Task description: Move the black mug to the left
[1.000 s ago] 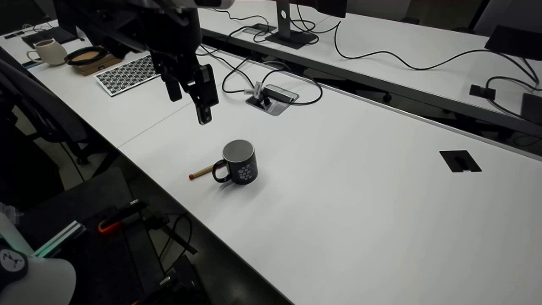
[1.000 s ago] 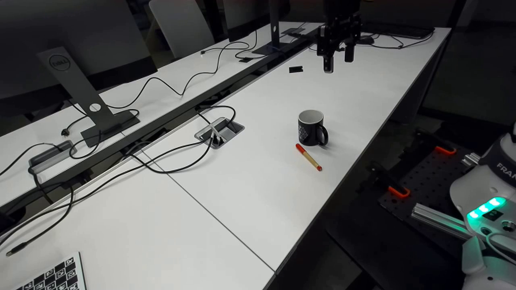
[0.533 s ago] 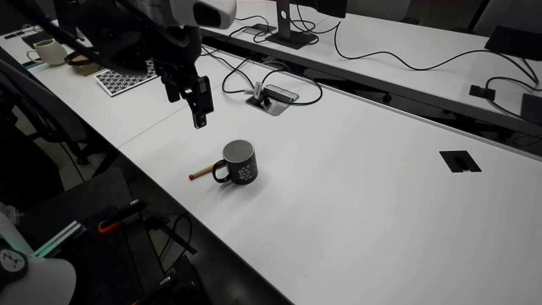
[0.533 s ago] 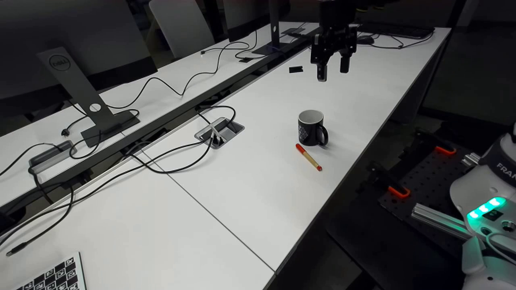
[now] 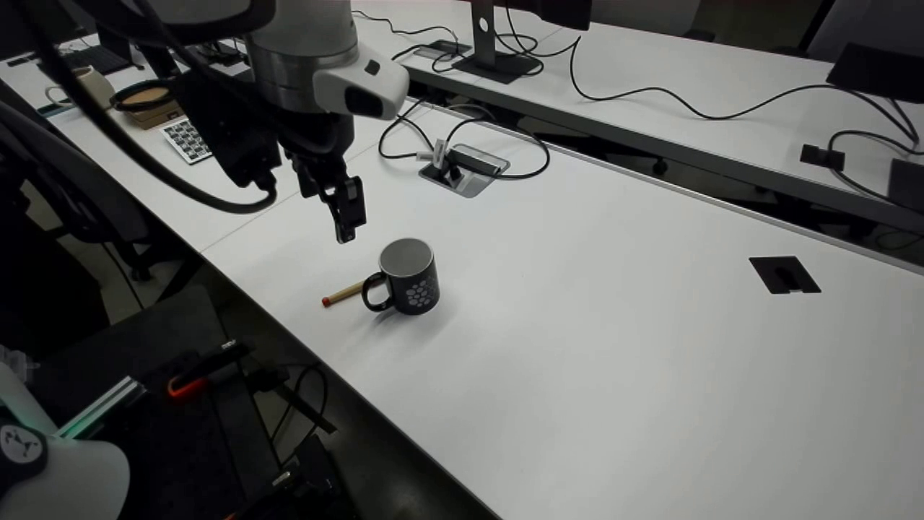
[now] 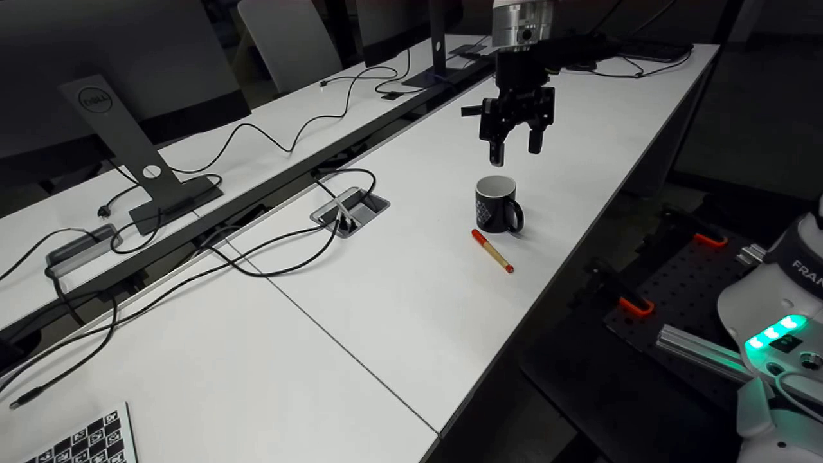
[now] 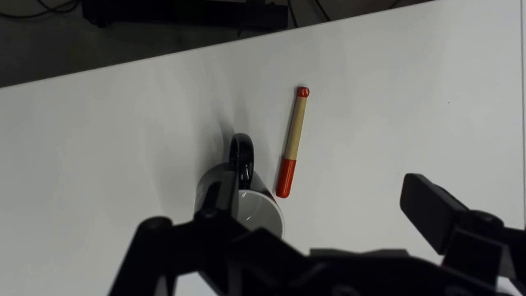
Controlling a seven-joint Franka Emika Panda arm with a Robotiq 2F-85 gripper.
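Gripper observed spread wide and holding nothing, hangs higher than the mug, which stands upright on the desk beside the stick; descending off-centre, as its alignment suggests, could land one finger on the rim, tipping it.

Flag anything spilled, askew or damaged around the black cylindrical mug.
Nothing stands out: the black cylindrical mug stands upright, the thin red-and-tan stick lies beside it, and no spill or damage shows on the white tabletop around them.

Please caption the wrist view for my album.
Open fingers over a white table, with a black mug and red-ended stick.
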